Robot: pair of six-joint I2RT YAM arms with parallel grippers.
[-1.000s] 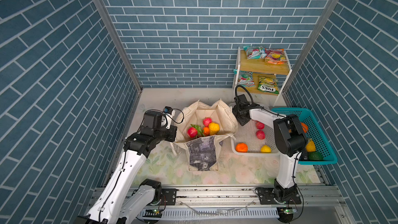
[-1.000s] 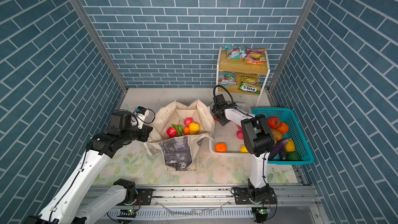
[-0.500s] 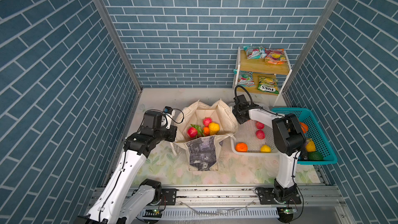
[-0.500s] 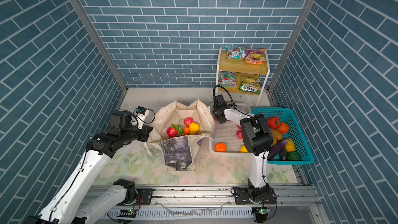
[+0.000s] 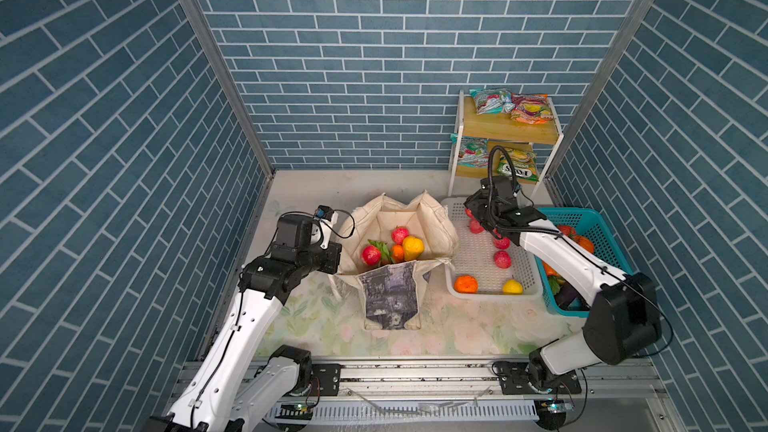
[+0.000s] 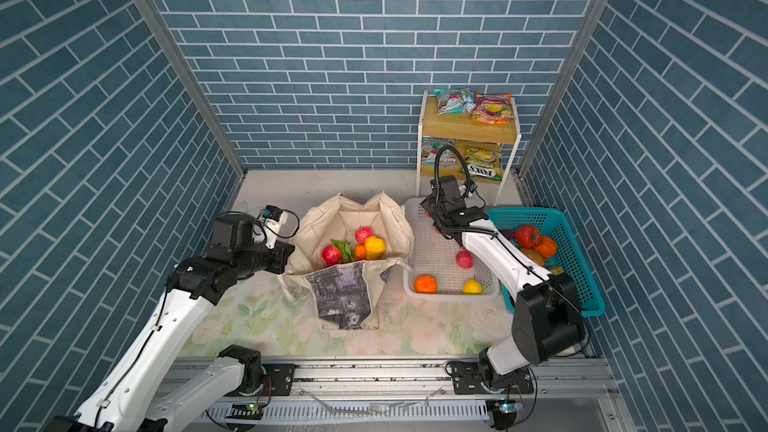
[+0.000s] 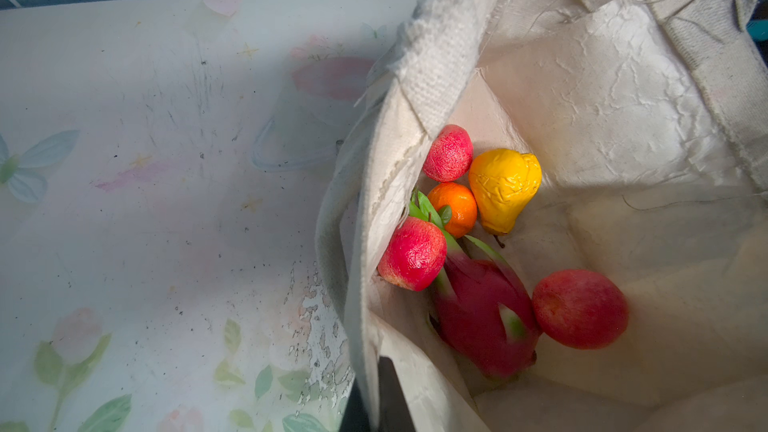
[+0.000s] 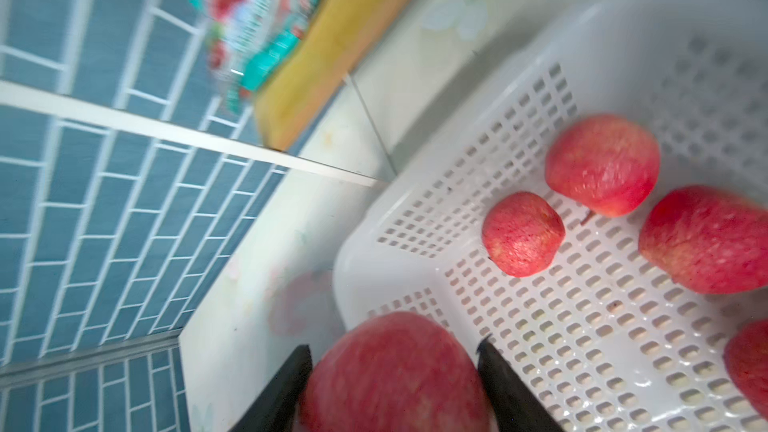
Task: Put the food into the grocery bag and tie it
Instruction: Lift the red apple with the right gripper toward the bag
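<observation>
The bag (image 5: pixel 434 222) is stood open on the surface (image 5: pixel 316 326), and its rim is pinched tight by the left hand (image 7: pixel 376 388). A few fruits (image 7: pixel 457 209) are already laid inside. A red apple (image 8: pixel 395 384) is gripped by the right hand (image 8: pixel 395 349) over the white basket (image 5: pixel 494 297). More fruit is left there and in the teal basket (image 5: pixel 598 226). Packets (image 5: pixel 515 108) are left on the shelf (image 5: pixel 511 130). Nothing is tied yet.
</observation>
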